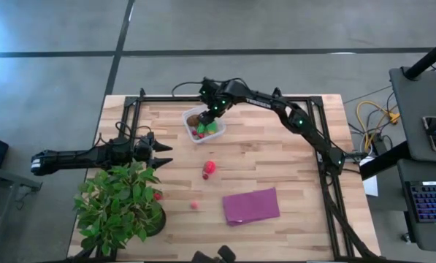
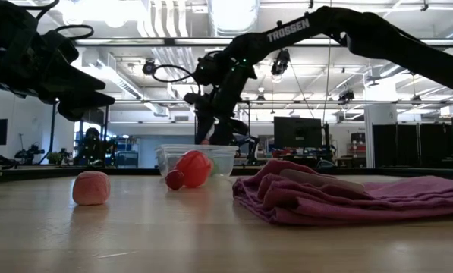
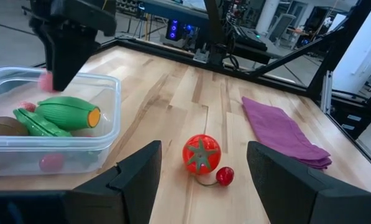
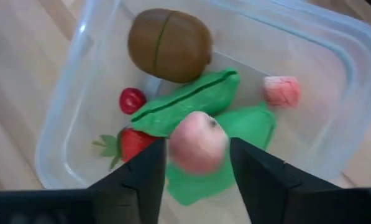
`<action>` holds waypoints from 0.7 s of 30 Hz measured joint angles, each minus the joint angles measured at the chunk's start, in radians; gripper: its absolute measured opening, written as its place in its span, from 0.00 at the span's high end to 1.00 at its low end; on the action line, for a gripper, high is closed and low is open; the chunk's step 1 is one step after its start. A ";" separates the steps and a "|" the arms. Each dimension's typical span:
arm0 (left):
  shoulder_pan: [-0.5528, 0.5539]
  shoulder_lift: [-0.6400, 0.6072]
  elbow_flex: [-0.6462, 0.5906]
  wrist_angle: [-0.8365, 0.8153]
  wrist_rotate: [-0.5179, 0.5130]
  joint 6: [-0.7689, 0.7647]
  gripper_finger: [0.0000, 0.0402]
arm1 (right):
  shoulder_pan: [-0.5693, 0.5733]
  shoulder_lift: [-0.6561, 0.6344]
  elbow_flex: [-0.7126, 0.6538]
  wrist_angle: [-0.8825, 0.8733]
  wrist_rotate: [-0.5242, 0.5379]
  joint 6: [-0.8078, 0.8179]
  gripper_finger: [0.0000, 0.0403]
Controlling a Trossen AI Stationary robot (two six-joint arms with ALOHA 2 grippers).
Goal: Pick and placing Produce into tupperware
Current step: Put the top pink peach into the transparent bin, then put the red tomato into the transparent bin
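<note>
Produce is going into the tupperware [image 4: 67,124] one piece at a time, and I am at the drop: my right gripper [image 4: 197,168] hangs just above the open tub with a pink apple [image 4: 199,149] between its fingers [image 4: 145,174]. From the wrist view I cannot tell whether they pinch the apple or have just let it go.

Directly beneath the apple lie two green pods [image 4: 197,99], crossed. Just beyond them sits the brown kiwi [image 4: 168,45]; to one side a strawberry [image 4: 132,144] and a cherry [image 4: 132,99], to the other a small pink piece [image 4: 281,91].

The next move, as I judge it, is to spread the fingers fully so the apple falls onto the pods, then lift straight up clear of the rim.

Outside the tub, nearer the table's front edge, a tomato [image 1: 209,168] with a small cherry touching it and a pink ball [image 1: 194,205] wait, near the purple cloth [image 1: 251,205]. Another red piece shows at the plant [image 1: 119,204].

My left gripper [image 1: 161,149] waits, fingers apart and empty, beside the plant, aimed at the tomato.
</note>
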 joint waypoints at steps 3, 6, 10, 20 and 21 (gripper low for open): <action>0.000 0.000 0.000 0.000 0.000 0.000 0.44 | 0.002 0.000 0.000 0.008 0.000 -0.001 0.52; 0.000 0.000 0.000 0.000 0.000 0.000 0.44 | 0.001 0.000 0.000 0.010 -0.002 -0.001 0.45; 0.000 0.000 0.000 0.000 0.000 0.000 0.44 | 0.008 -0.013 0.011 -0.021 -0.038 -0.032 0.39; 0.000 0.000 0.000 0.000 0.000 0.000 0.44 | 0.179 -0.259 0.035 -0.327 0.056 -0.515 0.38; 0.000 0.000 0.000 0.000 0.000 0.000 0.44 | 0.198 -0.294 0.035 -0.336 0.052 -0.516 0.38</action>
